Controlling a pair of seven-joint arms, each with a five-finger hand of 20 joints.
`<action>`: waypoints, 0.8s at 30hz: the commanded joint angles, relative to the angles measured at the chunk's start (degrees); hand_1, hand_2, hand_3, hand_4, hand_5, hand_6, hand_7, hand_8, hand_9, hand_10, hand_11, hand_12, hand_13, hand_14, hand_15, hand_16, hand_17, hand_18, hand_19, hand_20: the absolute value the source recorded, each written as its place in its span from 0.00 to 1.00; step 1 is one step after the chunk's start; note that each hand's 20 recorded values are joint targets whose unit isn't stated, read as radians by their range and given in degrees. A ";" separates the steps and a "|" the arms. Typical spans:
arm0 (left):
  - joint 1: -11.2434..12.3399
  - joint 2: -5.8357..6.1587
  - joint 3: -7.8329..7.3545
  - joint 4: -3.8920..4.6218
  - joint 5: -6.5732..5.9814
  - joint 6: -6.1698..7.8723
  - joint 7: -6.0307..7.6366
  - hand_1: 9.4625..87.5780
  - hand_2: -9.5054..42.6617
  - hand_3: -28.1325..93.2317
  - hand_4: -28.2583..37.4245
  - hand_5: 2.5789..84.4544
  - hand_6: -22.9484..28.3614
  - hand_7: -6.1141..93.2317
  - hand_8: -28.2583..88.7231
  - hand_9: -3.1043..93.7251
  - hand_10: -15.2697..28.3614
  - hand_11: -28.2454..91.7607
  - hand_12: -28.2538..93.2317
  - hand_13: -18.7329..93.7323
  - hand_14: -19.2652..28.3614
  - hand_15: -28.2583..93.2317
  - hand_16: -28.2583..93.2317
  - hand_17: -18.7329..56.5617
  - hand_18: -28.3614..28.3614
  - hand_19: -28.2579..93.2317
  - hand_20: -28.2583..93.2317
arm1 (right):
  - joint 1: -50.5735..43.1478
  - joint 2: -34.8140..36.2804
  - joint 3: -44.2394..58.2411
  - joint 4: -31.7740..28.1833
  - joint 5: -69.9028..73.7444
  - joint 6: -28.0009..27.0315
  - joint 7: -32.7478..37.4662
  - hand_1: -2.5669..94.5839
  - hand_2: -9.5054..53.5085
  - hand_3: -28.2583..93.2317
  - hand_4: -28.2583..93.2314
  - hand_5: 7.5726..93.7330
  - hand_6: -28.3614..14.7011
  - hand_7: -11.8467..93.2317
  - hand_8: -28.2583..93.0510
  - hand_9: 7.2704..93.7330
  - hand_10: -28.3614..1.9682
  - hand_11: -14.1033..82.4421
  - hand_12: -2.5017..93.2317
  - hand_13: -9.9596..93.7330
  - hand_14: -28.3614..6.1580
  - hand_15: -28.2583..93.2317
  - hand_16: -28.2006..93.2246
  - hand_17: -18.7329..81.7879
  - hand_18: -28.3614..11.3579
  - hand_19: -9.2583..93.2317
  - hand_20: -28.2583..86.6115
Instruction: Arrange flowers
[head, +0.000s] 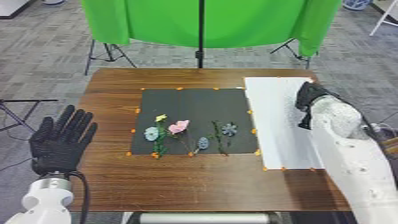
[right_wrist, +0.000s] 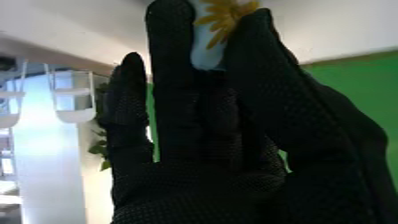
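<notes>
In the head view my right hand (head: 311, 100) is over the right edge of the white sheet (head: 277, 120). My right hand (right_wrist: 200, 120) in the right wrist view has its thumb and fingers pinching a pale piece with yellow petals (right_wrist: 218, 20). Along the lower part of the dark mat (head: 195, 102) lie a small yellow flower (head: 161, 118), a pale blue flower (head: 152, 133), a pink flower (head: 179, 126), a grey-blue oval piece (head: 203, 143) and a grey-blue flower (head: 229, 129), among green stems. My left hand (head: 59, 145) has straight, spread fingers beside the table's left edge.
Orange markers dot the edges of the mat and sheet on the brown table (head: 178, 187). Behind it hangs a green cloth (head: 151, 22) on a black stand (head: 200, 52).
</notes>
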 joint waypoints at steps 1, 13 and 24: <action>2.75 -0.01 -1.61 -1.07 -0.17 -0.17 1.08 0.20 0.48 0.89 0.00 0.54 0.61 0.19 0.16 0.46 0.67 0.40 0.31 0.47 0.67 0.43 0.20 0.19 0.73 0.51 0.34 | -12.26 0.07 0.07 -18.80 9.94 -1.29 -0.08 0.63 0.01 0.81 0.00 0.74 0.70 0.46 0.20 0.86 0.65 0.30 0.48 0.78 0.70 0.48 0.60 0.47 0.27 0.82 0.62; 0.15 -0.06 -0.93 0.15 -0.20 -0.06 -0.09 0.19 0.49 0.89 0.00 0.54 0.61 0.19 0.16 0.46 0.67 0.40 0.31 0.47 0.67 0.43 0.20 0.19 0.73 0.51 0.34 | -18.36 -4.59 -5.49 -26.36 -0.79 -3.66 -8.83 0.62 0.00 0.82 0.00 0.72 0.68 0.42 0.20 0.84 0.63 0.27 0.46 0.76 0.68 0.48 0.59 0.46 0.27 0.81 0.62; -0.61 -0.19 -0.80 0.38 0.47 0.82 -0.91 0.20 0.48 0.88 0.00 0.54 0.61 0.19 0.16 0.46 0.67 0.40 0.31 0.47 0.67 0.43 0.20 0.19 0.73 0.51 0.34 | -21.05 -5.30 -5.24 -29.80 2.78 -8.98 -4.91 0.61 0.00 0.81 0.00 0.70 0.67 0.38 0.20 0.81 0.60 0.25 0.44 0.73 0.65 0.48 0.57 0.45 0.26 0.81 0.62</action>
